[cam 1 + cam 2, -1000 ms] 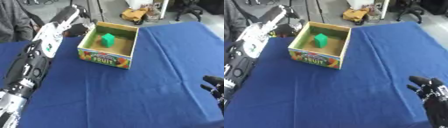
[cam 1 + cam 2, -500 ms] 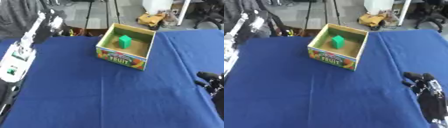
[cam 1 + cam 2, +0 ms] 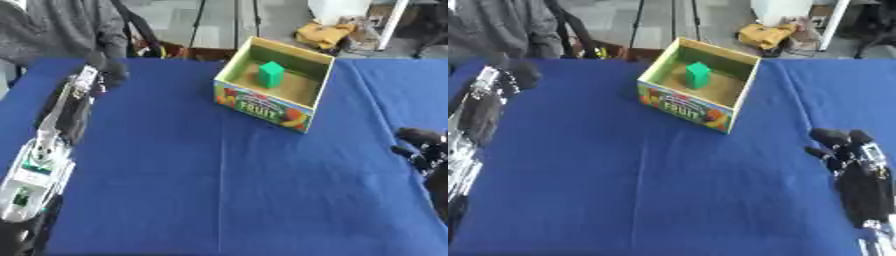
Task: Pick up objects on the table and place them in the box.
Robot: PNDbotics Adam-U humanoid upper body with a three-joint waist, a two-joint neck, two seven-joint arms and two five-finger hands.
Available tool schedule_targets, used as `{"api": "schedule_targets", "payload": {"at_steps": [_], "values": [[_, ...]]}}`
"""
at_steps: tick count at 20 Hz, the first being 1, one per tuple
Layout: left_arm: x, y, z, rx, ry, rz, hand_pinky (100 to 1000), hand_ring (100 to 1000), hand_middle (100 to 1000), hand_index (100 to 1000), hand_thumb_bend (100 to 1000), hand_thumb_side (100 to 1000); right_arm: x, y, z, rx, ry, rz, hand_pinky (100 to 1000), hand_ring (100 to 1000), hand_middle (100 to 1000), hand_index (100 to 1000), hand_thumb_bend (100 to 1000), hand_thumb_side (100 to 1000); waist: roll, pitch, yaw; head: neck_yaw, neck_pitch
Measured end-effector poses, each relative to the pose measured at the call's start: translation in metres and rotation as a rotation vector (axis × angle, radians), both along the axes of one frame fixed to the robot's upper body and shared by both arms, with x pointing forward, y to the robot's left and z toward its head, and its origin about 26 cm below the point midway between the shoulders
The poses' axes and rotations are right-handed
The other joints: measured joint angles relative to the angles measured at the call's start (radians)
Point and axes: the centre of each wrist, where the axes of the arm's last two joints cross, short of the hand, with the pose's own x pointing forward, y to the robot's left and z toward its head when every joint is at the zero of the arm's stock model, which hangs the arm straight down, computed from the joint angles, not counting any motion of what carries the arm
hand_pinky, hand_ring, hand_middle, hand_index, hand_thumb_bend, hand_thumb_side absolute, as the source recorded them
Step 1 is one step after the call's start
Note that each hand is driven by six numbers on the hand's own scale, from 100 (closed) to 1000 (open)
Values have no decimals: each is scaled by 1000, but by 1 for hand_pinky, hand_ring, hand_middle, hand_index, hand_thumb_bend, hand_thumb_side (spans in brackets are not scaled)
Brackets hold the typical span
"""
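An open cardboard fruit box [image 3: 262,102] stands on the blue table, right of centre toward the far side. A green block [image 3: 270,74] stands upright inside it. My left arm stretches from the lower left up the table's left side. Its hand [image 3: 108,71] hovers near the far left edge, well left of the box and apart from it, too blurred to read. My right hand [image 3: 853,159] hovers open near the right edge, fingers up, holding nothing. I see no loose objects on the cloth.
The blue cloth [image 3: 219,190] covers the whole table; its far edge [image 3: 175,60] runs just behind the box. Beyond it are tripod legs [image 3: 199,20] and a yellow object [image 3: 324,34] on the floor.
The camera has shifted, so the box sits further right in the picture. My left hand has drawn back from the box's left wall to the far left. The right hand has moved a little.
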Motion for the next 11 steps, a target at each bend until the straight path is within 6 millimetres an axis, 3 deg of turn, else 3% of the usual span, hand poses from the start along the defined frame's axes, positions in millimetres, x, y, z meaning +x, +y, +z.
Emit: {"api": "schedule_targets", "payload": {"at_steps": [11], "values": [[-8, 0, -27, -54, 39, -4, 841, 774, 636, 712, 289, 1000, 0, 1, 0, 13, 12, -4, 820, 885, 752, 727, 100, 922, -10, 14, 16, 15, 6]]}}
